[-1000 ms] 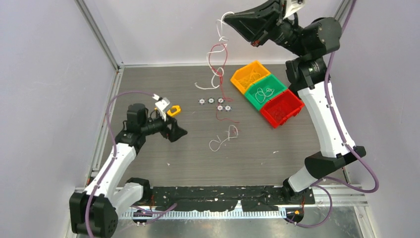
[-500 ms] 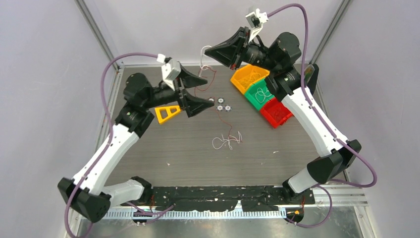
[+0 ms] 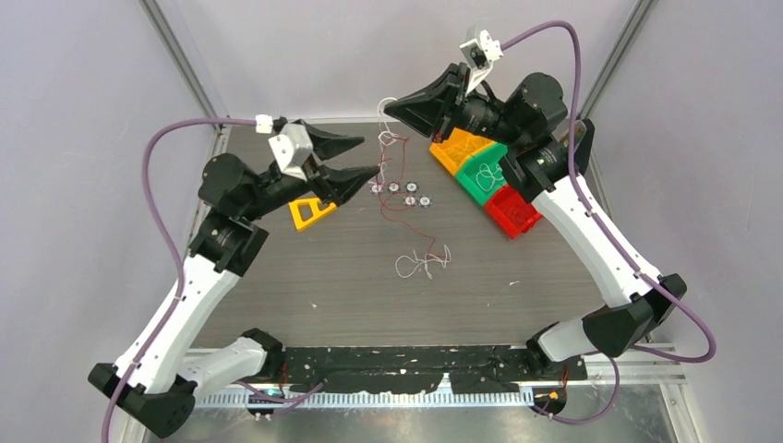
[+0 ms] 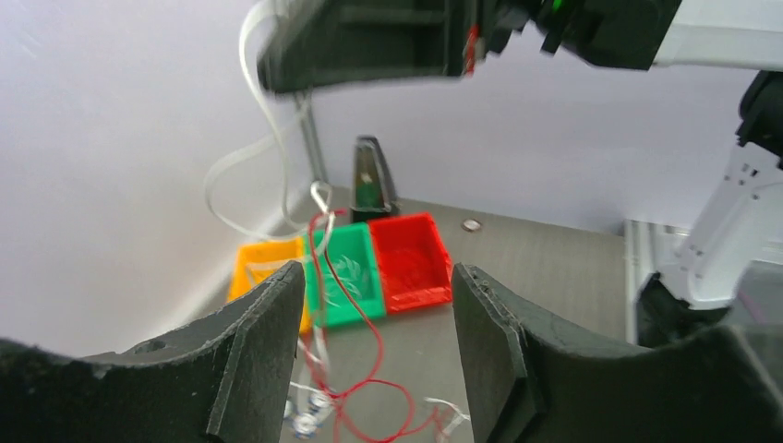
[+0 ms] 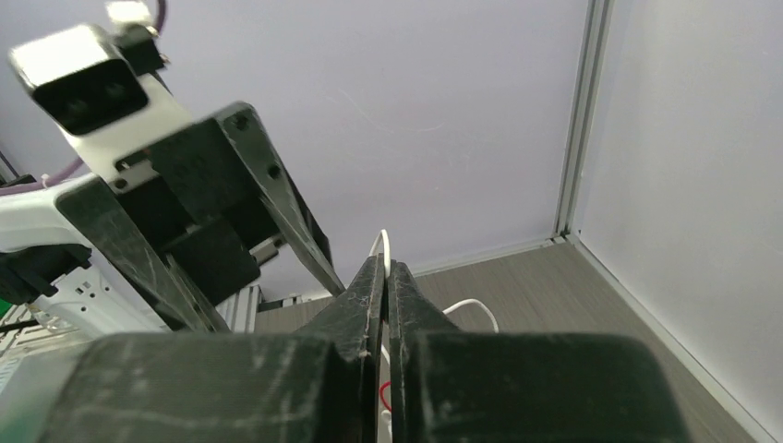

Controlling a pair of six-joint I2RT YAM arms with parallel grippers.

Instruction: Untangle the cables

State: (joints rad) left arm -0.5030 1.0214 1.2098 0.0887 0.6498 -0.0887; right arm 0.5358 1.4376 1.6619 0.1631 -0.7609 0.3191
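Note:
A red and white bundle of cables [image 3: 392, 161] hangs from my right gripper [image 3: 388, 105], which is shut on a white strand [image 5: 383, 245] at the top. The bundle's lower end trails onto the table. My left gripper [image 3: 371, 157] is raised beside the hanging bundle, open, with its tips just left of the strands. In the left wrist view the red strand [image 4: 343, 309] shows between the two fingers [image 4: 263, 355], close to the left one and not pinched. A second small tangle [image 3: 423, 261] lies loose on the table.
Yellow [image 3: 459, 148], green [image 3: 487, 173] and red [image 3: 511, 209] bins stand in a row at the back right; the green one holds a white wire. Several small round pieces [image 3: 409, 194] lie under the hanging bundle. A yellow triangular part [image 3: 309, 212] sits below the left gripper.
The left arm rose from low on the left to beside the hanging bundle, and its jaws have narrowed. The right gripper came down and leftward with the cable.

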